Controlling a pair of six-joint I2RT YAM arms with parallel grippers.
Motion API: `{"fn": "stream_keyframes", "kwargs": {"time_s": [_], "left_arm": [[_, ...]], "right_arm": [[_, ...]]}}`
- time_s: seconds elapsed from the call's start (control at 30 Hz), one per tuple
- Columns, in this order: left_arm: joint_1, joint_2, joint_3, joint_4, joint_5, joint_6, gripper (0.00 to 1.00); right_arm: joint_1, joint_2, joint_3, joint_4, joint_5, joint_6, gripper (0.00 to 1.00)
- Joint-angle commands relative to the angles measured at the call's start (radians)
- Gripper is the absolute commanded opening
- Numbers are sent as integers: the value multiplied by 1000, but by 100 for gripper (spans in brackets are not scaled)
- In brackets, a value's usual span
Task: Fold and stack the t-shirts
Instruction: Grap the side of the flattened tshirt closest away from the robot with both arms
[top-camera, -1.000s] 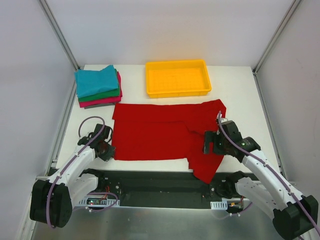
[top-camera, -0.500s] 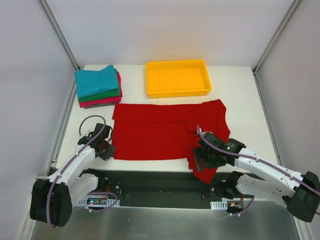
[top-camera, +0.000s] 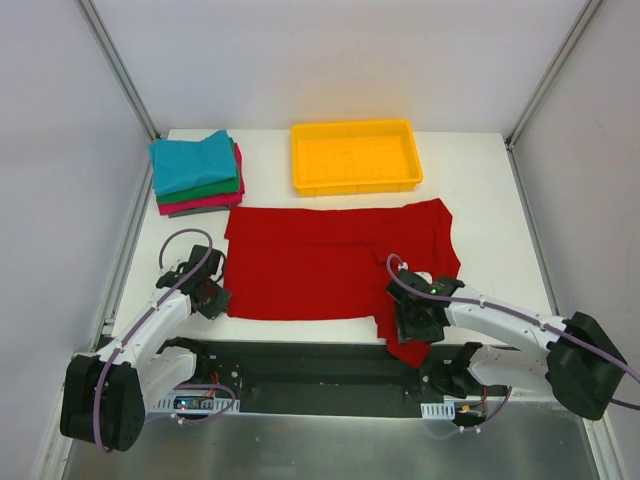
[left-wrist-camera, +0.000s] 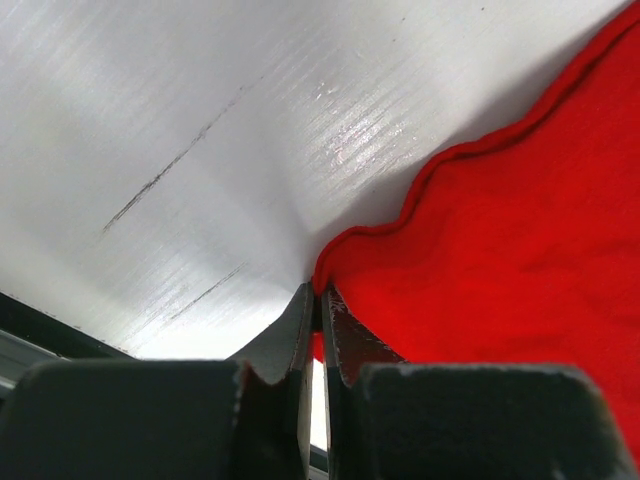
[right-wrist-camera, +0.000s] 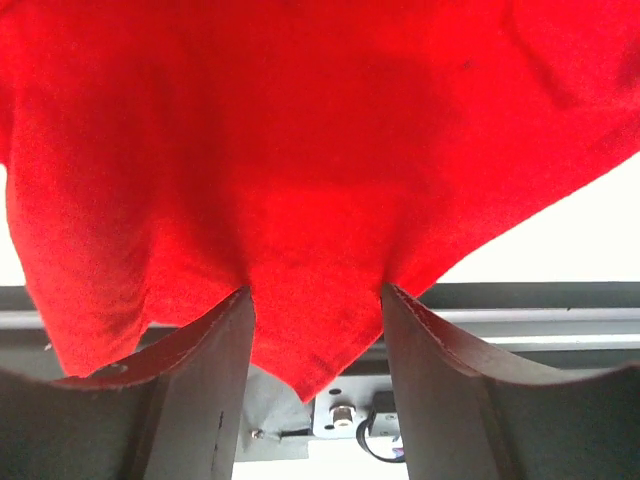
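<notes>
Red t-shirt (top-camera: 310, 265) lies spread on the near half of the table (top-camera: 480, 200), its right end drooping over the front edge, much as a second ago. Right gripper (top-camera: 415, 322) has swung leftward and lower over that end, fingers closing on the cloth, arm stretched low along the edge. Left gripper (top-camera: 213, 297) stays put, pinching the shirt's near-left corner.

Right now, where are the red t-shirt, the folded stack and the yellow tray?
red t-shirt (top-camera: 300, 265), top external view, flat middle of its body.
folded stack (top-camera: 192, 160), top external view, its teal top layer.
yellow tray (top-camera: 355, 158), top external view, bare floor inside.
</notes>
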Motion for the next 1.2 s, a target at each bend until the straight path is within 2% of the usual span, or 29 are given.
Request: {"fn": "stream_keyframes", "kwargs": {"time_s": [0.0, 0.07, 0.13, 0.2, 0.33, 0.5, 0.73, 0.9, 1.0, 1.07, 1.17], "left_arm": [[-2, -1, 33, -1, -19, 24, 0], [-3, 2, 32, -1, -24, 21, 0], [-2, 4, 33, -1, -27, 19, 0], [-2, 5, 36, -1, -31, 22, 0], [-2, 7, 42, -3, -42, 33, 0], [-2, 10, 53, -3, -53, 39, 0], [-2, 30, 76, 2, -82, 47, 0], [-2, 53, 88, 16, -93, 47, 0], [-2, 64, 96, 20, -71, 56, 0], [-2, 59, 92, 23, -64, 56, 0], [-2, 44, 78, 26, -57, 56, 0]], "right_arm": [[-18, 61, 35, 35, 43, 36, 54], [-26, 72, 38, 30, 37, 35, 52], [-32, 75, 41, 30, 35, 35, 45], [-35, 75, 41, 28, 40, 35, 33], [-52, 87, 51, 22, 37, 25, 21], [-86, 72, 49, 2, 95, 30, 0], [-254, 91, 106, 100, 108, -131, 1], [-334, 186, 173, 150, 109, -217, 9], [-334, 191, 189, 125, 62, -232, 22], [-334, 142, 172, 96, 39, -223, 36], [-334, 21, 132, 17, 61, -186, 46]]}}
